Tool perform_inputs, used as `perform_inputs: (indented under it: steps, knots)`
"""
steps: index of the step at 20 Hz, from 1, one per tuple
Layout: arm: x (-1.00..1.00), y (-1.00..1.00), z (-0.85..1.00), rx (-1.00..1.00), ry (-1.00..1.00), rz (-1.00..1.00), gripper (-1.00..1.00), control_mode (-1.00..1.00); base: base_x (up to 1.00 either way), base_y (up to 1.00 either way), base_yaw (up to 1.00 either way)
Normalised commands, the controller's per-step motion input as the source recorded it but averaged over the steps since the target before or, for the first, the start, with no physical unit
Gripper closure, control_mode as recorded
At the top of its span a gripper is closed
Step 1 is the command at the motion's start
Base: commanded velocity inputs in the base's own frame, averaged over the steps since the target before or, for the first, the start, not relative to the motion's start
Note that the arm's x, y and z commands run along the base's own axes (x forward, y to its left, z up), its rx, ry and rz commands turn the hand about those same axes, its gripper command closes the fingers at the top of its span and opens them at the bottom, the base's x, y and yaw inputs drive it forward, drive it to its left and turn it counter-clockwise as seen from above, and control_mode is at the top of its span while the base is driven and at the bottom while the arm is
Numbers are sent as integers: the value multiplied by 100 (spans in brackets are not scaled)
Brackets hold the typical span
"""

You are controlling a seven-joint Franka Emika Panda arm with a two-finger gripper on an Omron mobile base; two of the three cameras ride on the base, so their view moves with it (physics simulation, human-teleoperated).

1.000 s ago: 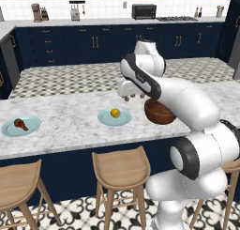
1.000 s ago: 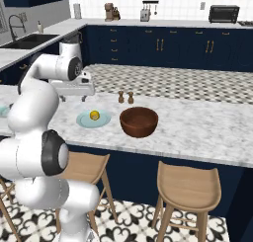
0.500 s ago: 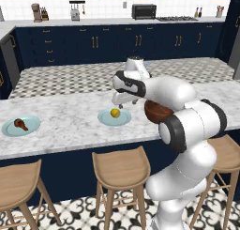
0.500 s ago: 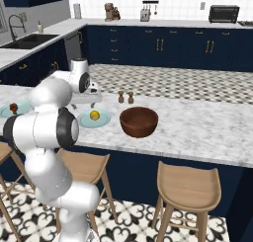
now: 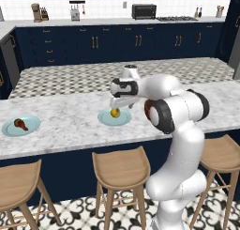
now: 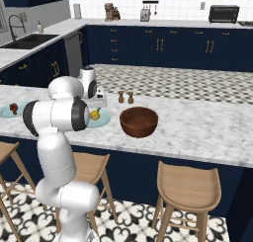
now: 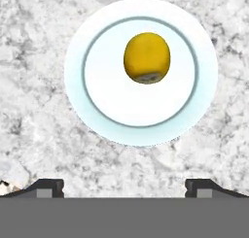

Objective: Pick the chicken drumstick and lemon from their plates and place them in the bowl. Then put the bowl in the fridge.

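The lemon [image 7: 147, 57] lay on the nearer of the two pale plates [image 7: 141, 130], a little off its middle, on the marble counter [image 5: 70, 130]. The gripper [image 5: 120, 105] hung right above that plate, pointing straight down, its jaws spread as wide as they went and holding nothing; in the hand view the two fingertips [image 7: 44, 186] stood far apart at the bottom edge, clear of both plate and fruit. In the left base view the lemon [image 5: 114, 113] showed just under the hand, on the plate.

The chicken drumstick [image 5: 19, 124] rested on the other plate [image 5: 11, 130], well apart to the left along the same counter, untouched. The bowl [image 6: 139, 121] stood upright on the counter to the other side of the lemon's plate [image 6: 102, 120], near it but not touching, and nothing could be seen inside it. Two small shakers [image 6: 125, 97] stood behind the bowl. Wooden stools [image 5: 121, 170] lined the counter's front
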Motion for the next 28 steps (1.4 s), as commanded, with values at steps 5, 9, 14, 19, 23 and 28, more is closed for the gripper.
perform_inputs:
  steps: [5, 9, 14, 19, 23, 28]
  knots:
    - [38, 2, -48, 0, 6, 0, -100, -100, 0, 0, 0]
    - [37, 3, 0, 0, 0, 0, -100, -100, 0, 0, 0]
    - [21, 16, -17, 0, 1, 0, -100, -100, 0, 0, 0]
    - [24, 0, -44, 0, 2, 0, -100, -100, 0, 0, 0]
    - [24, 0, -9, 0, 0, 0, -100, -100, 0, 0, 0]
    - [29, 7, 0, 0, 0, 0, -100, -100, 0, 0, 0]
